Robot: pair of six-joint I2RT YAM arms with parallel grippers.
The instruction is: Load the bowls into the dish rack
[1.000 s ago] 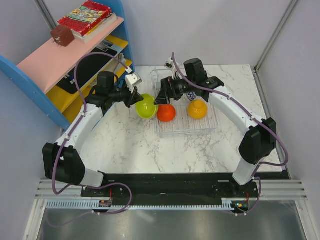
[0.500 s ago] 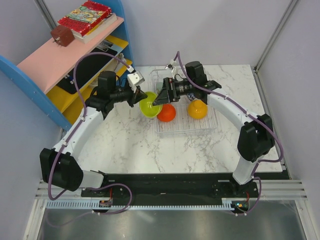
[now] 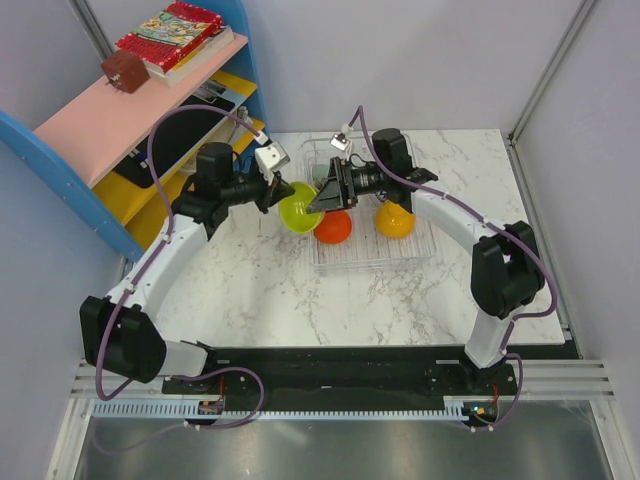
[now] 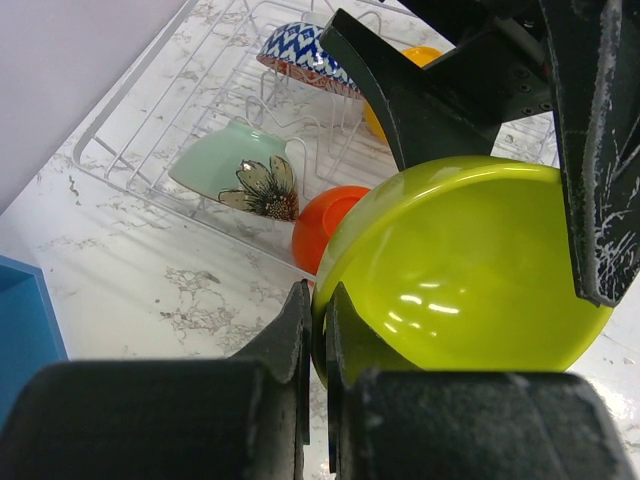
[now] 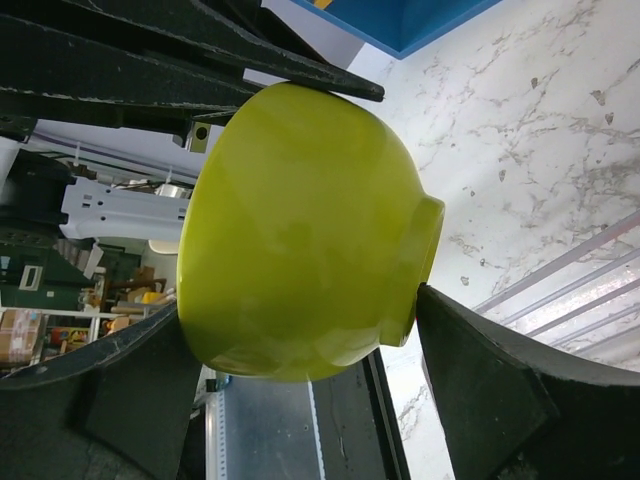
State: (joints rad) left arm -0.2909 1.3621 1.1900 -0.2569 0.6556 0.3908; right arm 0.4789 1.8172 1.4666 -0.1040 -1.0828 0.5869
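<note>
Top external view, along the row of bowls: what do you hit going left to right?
blue-and-pink shelf unit → yellow-green bowl → red-orange bowl → orange-yellow bowl

Bright, even light; foreground perhaps soft
</note>
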